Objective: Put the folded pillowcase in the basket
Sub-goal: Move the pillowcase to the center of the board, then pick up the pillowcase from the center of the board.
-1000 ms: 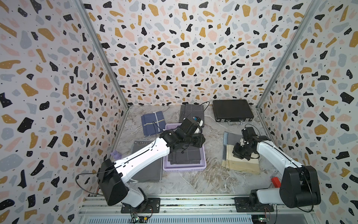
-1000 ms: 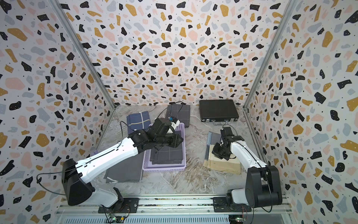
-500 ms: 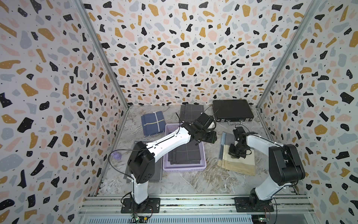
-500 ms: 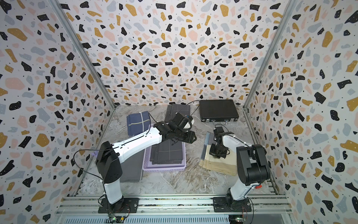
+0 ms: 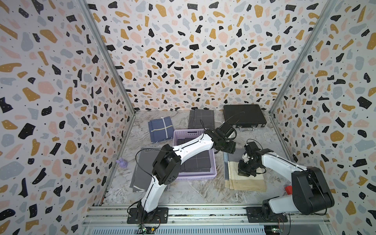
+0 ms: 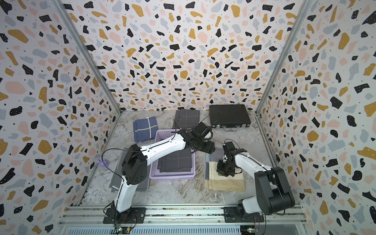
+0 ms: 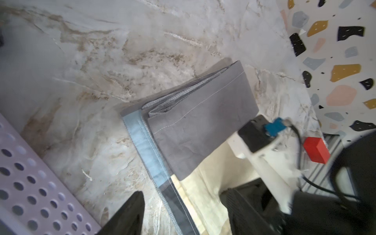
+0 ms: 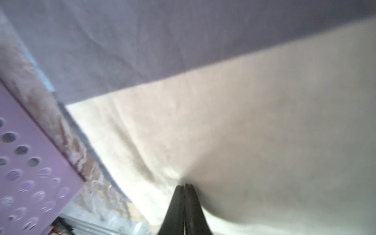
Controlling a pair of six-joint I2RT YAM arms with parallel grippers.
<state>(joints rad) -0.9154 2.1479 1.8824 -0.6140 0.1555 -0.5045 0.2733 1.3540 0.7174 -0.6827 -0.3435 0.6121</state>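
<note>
you were at the pickup step: the folded pillowcase (image 5: 249,183) lay flat on the tabletop (image 5: 203,193) toward its right edge, near the basket (image 5: 195,177) but outside it, a strip of bare top between. your right gripper (image 5: 245,172) pressed its fingertips (image 8: 177,205), drawn together, into the cream cloth, which puckered there; whether it pinched a fold i couldn't tell. your left gripper (image 5: 228,147) hung spread wide and empty above the pillowcase's corner nearest the basket. next, i'd judge, it called for a firm hold on that edge and a level lift.
</note>
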